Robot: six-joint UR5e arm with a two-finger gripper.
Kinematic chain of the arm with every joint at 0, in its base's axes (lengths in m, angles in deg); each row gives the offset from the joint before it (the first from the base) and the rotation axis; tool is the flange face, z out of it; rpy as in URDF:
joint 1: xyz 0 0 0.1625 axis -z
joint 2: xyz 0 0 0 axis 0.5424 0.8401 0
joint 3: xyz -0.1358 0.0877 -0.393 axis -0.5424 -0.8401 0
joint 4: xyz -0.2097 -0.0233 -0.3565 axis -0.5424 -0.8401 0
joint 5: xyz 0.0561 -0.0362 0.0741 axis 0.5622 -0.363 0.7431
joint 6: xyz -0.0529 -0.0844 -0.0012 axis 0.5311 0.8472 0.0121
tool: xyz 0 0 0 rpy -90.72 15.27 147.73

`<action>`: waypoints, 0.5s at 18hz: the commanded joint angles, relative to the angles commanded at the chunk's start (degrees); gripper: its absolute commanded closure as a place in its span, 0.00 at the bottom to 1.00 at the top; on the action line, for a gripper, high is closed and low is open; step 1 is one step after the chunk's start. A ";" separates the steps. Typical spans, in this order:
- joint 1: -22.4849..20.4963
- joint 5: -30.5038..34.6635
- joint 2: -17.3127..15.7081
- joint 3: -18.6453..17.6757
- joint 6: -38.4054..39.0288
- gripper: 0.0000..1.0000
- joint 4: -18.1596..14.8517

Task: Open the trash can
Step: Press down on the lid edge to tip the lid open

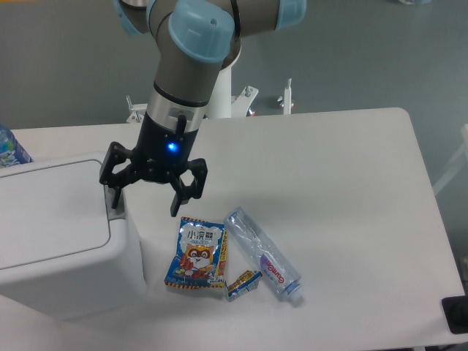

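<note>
The trash can [62,241] is a large boxy white bin at the left of the table, its flat lid down. Its grey push tab [116,203] sits at the lid's right edge. My gripper [146,204] hangs over the bin's right edge with its black fingers spread open and nothing between them. The left finger [112,175] is right at the push tab; I cannot tell whether it touches. The right finger [183,194] hangs beyond the bin's side, above the table.
A colourful snack packet [197,254], a small blue wrapper [243,284] and a flattened clear plastic bottle [262,252] lie on the white table [344,190] right of the bin. A blue-labelled bottle [9,148] stands behind the bin at the far left.
</note>
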 joint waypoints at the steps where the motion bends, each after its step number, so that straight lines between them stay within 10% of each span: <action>1: 0.00 0.00 -0.09 0.00 -0.09 0.00 0.00; 9: 0.00 0.00 -0.18 -0.44 -0.35 0.00 0.00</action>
